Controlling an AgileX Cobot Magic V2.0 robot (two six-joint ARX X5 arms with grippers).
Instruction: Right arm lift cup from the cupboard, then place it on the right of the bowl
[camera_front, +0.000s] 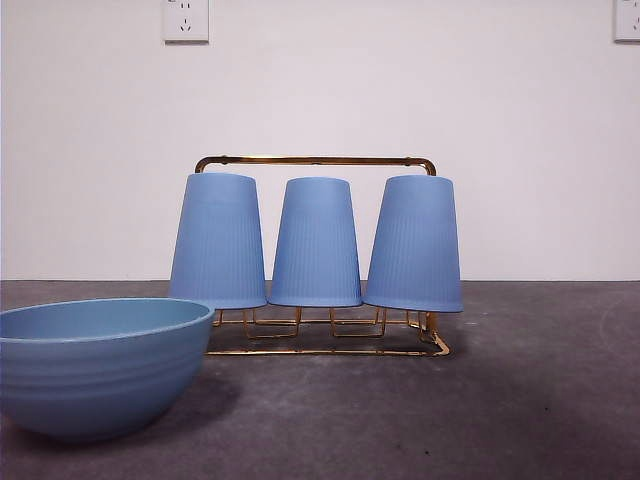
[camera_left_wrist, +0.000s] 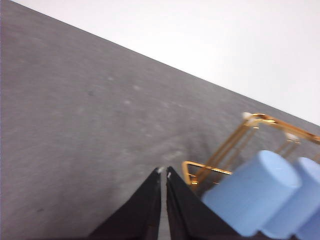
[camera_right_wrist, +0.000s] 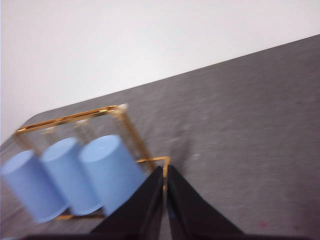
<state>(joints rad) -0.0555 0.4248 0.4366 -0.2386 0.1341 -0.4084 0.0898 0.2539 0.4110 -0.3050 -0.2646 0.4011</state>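
Only front cam shows bowl (camera_front: 95, 365); right end effector (camera_right_wrist: 165, 172) seemingly closed near cupboard (camera_right_wrist: 75, 117).

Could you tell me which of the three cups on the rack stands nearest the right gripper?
The rightmost cup at the rack's end farthest from the bowl; the right gripper is still short of it.

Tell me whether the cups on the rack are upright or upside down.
Upside down: all three cups stand on the rack with wide rims down and closed bases up.
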